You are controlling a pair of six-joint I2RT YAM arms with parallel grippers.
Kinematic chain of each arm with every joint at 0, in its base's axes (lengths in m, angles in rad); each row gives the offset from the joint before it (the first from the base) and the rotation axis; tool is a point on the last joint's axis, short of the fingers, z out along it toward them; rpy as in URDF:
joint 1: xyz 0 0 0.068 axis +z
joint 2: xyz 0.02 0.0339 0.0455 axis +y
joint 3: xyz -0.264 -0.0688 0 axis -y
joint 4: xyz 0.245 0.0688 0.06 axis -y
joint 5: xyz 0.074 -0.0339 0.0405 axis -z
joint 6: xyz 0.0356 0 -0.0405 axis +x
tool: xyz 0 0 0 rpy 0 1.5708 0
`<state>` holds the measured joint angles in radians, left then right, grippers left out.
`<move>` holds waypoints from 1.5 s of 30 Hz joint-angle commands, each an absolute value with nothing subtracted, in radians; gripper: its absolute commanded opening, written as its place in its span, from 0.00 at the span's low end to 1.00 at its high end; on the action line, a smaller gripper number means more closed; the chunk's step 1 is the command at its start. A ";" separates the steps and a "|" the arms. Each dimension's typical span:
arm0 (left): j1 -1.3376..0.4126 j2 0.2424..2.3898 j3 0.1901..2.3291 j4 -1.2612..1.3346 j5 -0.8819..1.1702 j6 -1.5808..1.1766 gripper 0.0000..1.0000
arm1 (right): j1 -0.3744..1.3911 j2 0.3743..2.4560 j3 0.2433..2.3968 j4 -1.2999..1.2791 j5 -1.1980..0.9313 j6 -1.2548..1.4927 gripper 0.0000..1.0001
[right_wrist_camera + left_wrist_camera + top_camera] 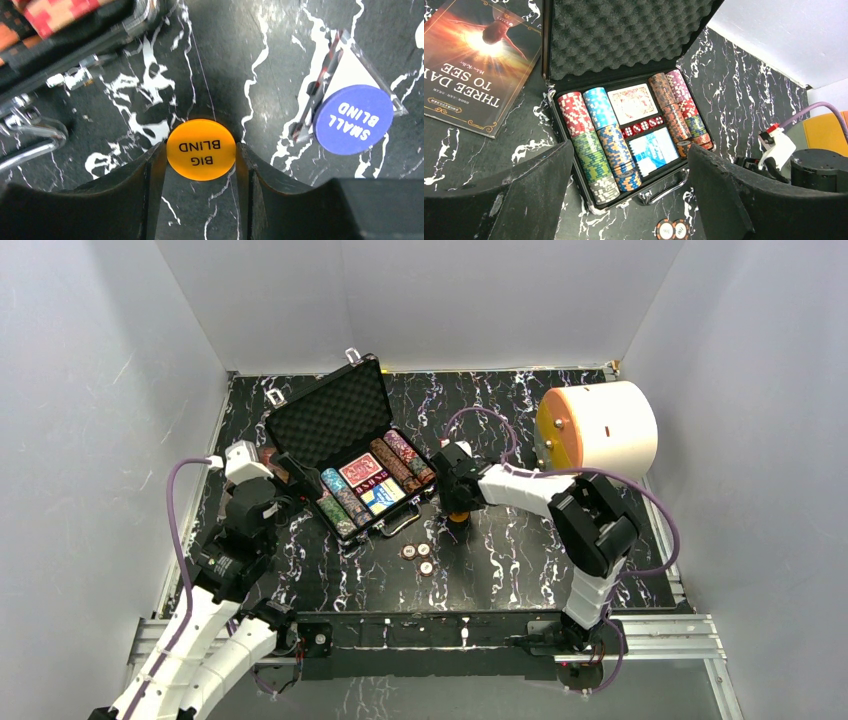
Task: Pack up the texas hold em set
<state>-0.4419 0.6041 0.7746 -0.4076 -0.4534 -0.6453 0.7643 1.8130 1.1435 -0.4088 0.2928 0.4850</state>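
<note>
Right wrist — right jaws pinch orange BIG BLIND button [201, 149]; left jaws wide open, empty — facing case [624, 35].

Each arm is built from white link housings joined by black cylindrical joint housings: the left arm [195, 635] at lower left of the top view, the right arm [600, 530] at centre right. A purple cable [178, 530] loops alongside each arm. One cable ends in a white connector [776, 145] with a red tab. The left gripper [630, 147] and right gripper [199, 148] carry matt black, wedge-shaped fingers [519, 200] with scuffed edges.
</note>
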 commanded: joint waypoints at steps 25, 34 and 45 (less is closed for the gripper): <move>-0.445 0.548 0.843 -0.482 -0.517 -0.632 0.83 | 0.931 1.984 1.656 -0.241 0.248 0.356 0.54; -0.445 0.551 0.862 -0.516 -0.526 -0.630 0.84 | 0.944 2.206 1.890 -0.211 0.249 0.316 0.54; -0.445 0.571 0.865 -0.518 -0.521 -0.632 0.84 | 0.944 2.345 2.027 -0.245 0.240 0.288 0.56</move>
